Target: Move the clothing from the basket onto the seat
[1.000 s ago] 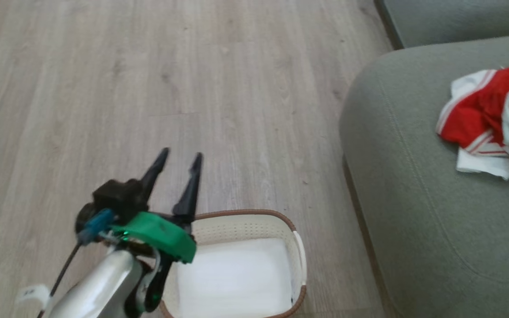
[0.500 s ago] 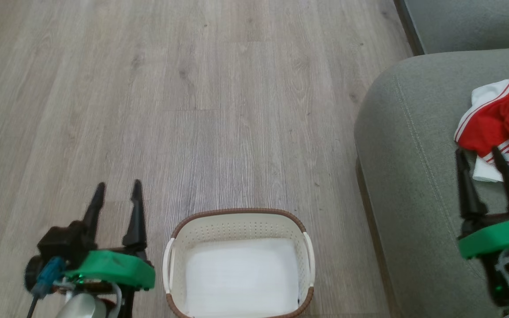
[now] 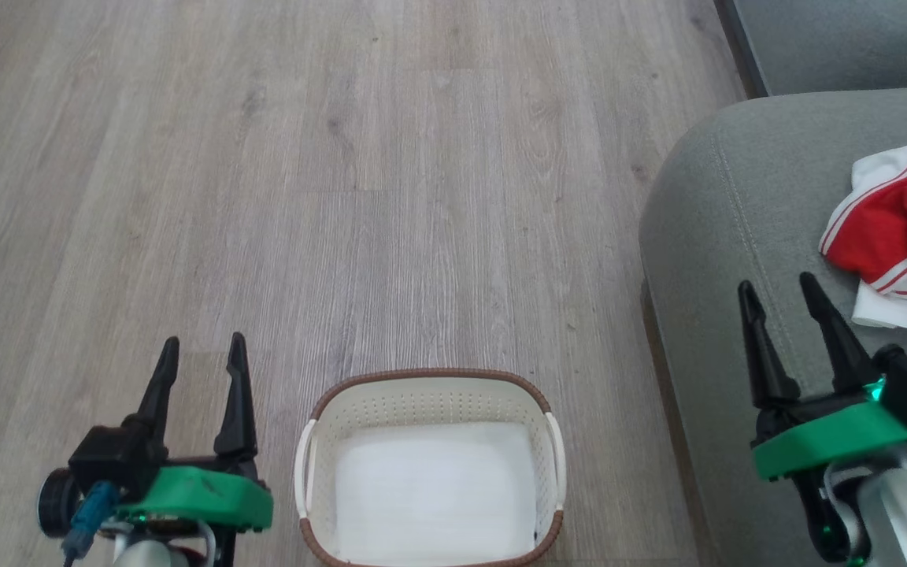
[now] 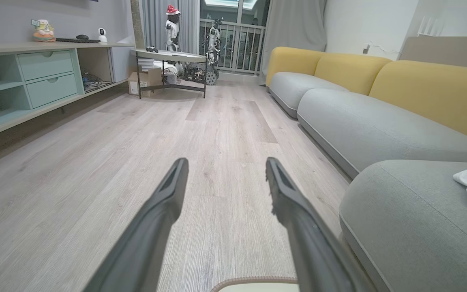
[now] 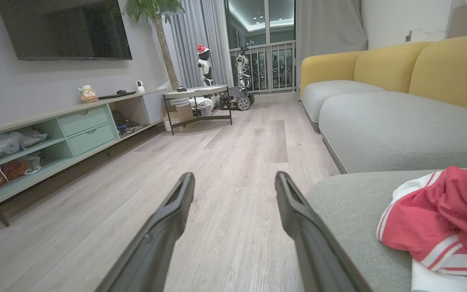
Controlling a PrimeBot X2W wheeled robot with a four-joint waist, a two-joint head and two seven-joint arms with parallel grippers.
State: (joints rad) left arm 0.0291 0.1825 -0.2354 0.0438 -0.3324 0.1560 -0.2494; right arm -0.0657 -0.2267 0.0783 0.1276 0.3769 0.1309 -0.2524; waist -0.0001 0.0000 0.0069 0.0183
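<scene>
The clothing (image 3: 898,228) is lying in a crumpled red-and-white heap on the seat (image 3: 705,205), at the right edge of the head view. The basket (image 3: 430,378) is sitting on the wooden floor (image 3: 343,157) just beside the seat's rounded corner, and its white bottom is showing.

The right gripper (image 3: 777,281) is hanging over the seat's left edge with its jaws standing apart and gripping nothing. The clothing is lying ahead of its fingertips and off to their right, near them but not touching. In the right wrist view the heap is sitting at the lower right, outside the gap between the two fingers, while the gap itself is framing the floor.

The left gripper (image 3: 204,339) is hovering over the floor just left of the basket, its jaws also standing apart around nothing. The clothing is lying well apart from it, across the basket and the seat's edge.
</scene>
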